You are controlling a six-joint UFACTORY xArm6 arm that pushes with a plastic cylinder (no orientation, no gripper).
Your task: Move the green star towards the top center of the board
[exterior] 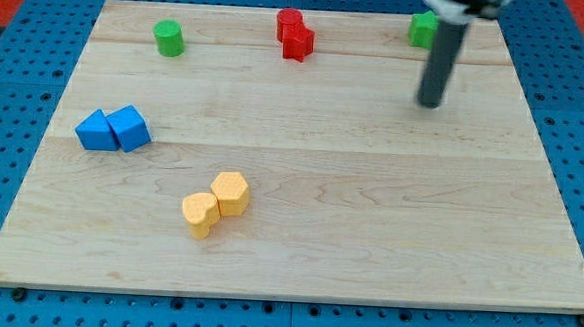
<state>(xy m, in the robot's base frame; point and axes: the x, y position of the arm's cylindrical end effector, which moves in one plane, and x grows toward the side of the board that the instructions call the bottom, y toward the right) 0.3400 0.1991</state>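
Observation:
The green star (pixel 422 29) sits near the board's top edge at the view's upper right, partly hidden behind the dark rod. My tip (pixel 430 104) is moving low over the wood just below the star and slightly to its right, apart from it. A green cylinder (pixel 168 38) stands at the upper left.
Two red blocks (pixel 295 32) touch each other at the top centre. Two blue blocks (pixel 114 129) sit together at the left. Two yellow blocks (pixel 216 204) touch at the lower centre-left. The wooden board (pixel 368 238) lies on a blue pegboard.

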